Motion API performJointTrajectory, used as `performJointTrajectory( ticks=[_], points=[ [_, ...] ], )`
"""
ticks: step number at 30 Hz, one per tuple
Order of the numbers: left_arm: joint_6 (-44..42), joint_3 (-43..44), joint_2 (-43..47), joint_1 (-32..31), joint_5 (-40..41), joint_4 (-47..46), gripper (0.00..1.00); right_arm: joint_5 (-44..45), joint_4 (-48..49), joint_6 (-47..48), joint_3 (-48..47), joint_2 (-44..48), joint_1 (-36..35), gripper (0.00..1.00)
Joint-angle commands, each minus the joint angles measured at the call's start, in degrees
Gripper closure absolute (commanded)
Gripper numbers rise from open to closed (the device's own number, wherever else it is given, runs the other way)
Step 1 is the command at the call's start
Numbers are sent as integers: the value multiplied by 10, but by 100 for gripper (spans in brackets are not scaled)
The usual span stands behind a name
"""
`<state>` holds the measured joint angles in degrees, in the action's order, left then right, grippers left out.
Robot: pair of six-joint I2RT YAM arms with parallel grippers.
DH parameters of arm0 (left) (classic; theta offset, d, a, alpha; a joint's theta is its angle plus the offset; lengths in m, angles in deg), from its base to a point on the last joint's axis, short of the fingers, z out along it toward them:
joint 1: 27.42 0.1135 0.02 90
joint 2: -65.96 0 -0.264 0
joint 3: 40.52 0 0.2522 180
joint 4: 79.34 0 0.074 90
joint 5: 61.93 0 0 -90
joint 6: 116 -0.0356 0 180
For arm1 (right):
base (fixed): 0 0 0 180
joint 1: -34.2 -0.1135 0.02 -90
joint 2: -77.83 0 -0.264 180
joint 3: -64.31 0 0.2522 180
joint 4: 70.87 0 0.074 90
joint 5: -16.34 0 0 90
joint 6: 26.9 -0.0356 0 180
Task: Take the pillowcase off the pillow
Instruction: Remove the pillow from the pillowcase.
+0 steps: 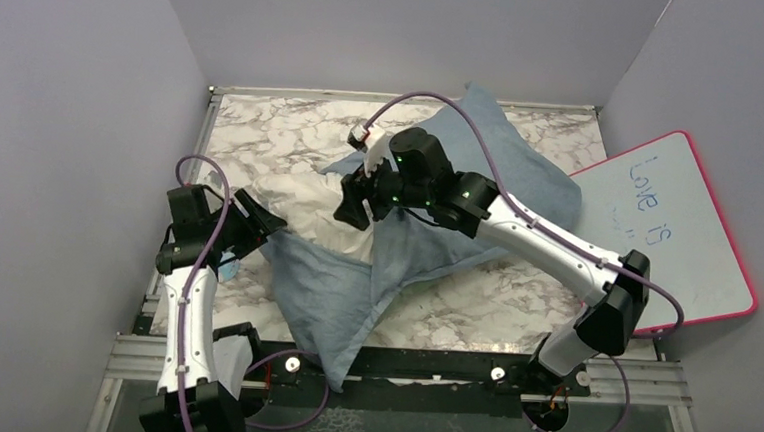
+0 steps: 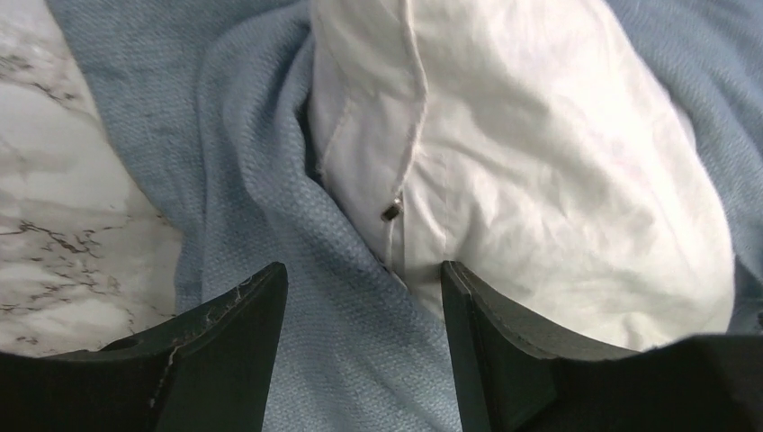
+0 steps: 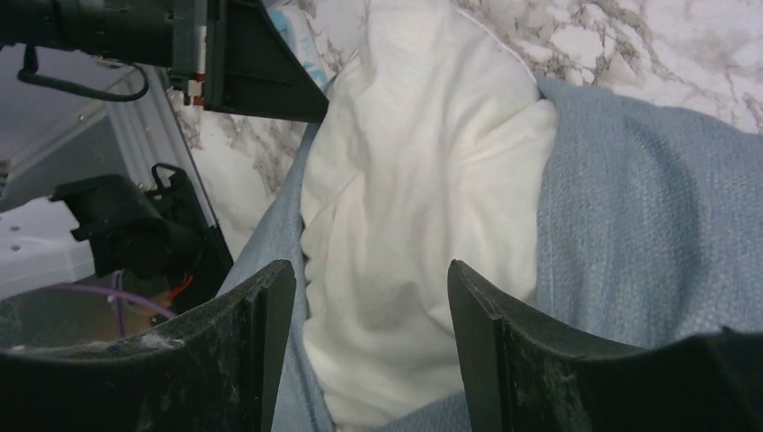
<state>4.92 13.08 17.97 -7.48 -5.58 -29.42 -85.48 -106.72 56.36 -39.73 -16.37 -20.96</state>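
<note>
One pillow (image 1: 311,204) and one pillowcase (image 1: 526,175) lie on the marble table (image 1: 263,129), with two arms reaching over them. The pillow is white and only partly out. One bare patch of it shows left of the table's middle, with grey-blue cloth around it on the near, right and far sides. The rest of the pillowcase spreads toward the far right corner, and one point of it hangs over the near edge of the table. The left gripper (image 1: 273,227) sits at the left edge of the bundle. In its wrist view its two fingers (image 2: 225,351) stand apart, with a strip of blue cloth (image 2: 270,180) lying in the gap between them. Whether the fingers press on that cloth cannot be told. Just right of that strip the white pillow (image 2: 558,162) bulges out, showing one seam and one small dark zipper pull (image 2: 391,213). The right gripper (image 1: 350,209) is over the bare patch. Its two fingers (image 3: 225,360) are also spread, clamping nothing, with white pillow (image 3: 414,198) showing between them and blue cloth (image 3: 648,216) to their right. One whiteboard (image 1: 673,229) with a pink rim leans at the right side, well apart from the pillow, with handwriting on it. Two purple cables show, one running along each arm.
</note>
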Motion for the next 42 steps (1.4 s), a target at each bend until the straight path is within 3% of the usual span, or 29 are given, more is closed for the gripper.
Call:
performJointTrajectory(
  ticks=[1, 5, 8, 12, 16, 22, 26, 29, 32, 35, 36, 37, 38, 42],
  points=[
    [-7, 15, 2, -87, 92, 45, 35, -49, -82, -5, 39, 29, -3, 32],
    [21, 40, -15, -218, 203, 71, 35, -28, -123, -19, 62, 55, -9, 33],
    [53, 28, 7, -262, 229, 71, 35, 24, -131, -45, 81, 101, -11, 33],
    [61, -10, 31, -269, 207, 65, 40, 74, -140, -75, 117, 171, -10, 32],
    [53, -14, 42, -271, 190, 62, 53, 206, -151, -144, 162, 241, -10, 30],
    [48, -6, 39, -271, 186, 61, 73, 444, -233, -291, 217, 324, -10, 1],
    [38, -7, 36, -271, 167, 58, 80, 503, -275, -391, 270, 357, -9, 0],
    [36, -8, 37, -271, 158, 54, 86, 435, -194, -388, 343, 369, 6, 0],
    [37, -13, 28, -271, 141, 42, 86, 217, -12, -292, 414, 345, 92, 1],
    [43, -16, 14, -272, 124, 12, 86, 15, 96, -273, 390, 258, 201, 7],
    [47, -11, 4, -272, 123, 0, 86, -2, 107, -267, 359, 222, 212, 11],
    [51, -7, -7, -272, 124, -14, 86, -14, 116, -254, 328, 185, 214, 24],
    [55, -2, -21, -272, 125, -31, 86, -31, 128, -241, 301, 155, 214, 29],
    [54, 44, -91, -273, 165, -72, 91, -25, 125, -241, 231, 90, 215, 34]
  ],
)
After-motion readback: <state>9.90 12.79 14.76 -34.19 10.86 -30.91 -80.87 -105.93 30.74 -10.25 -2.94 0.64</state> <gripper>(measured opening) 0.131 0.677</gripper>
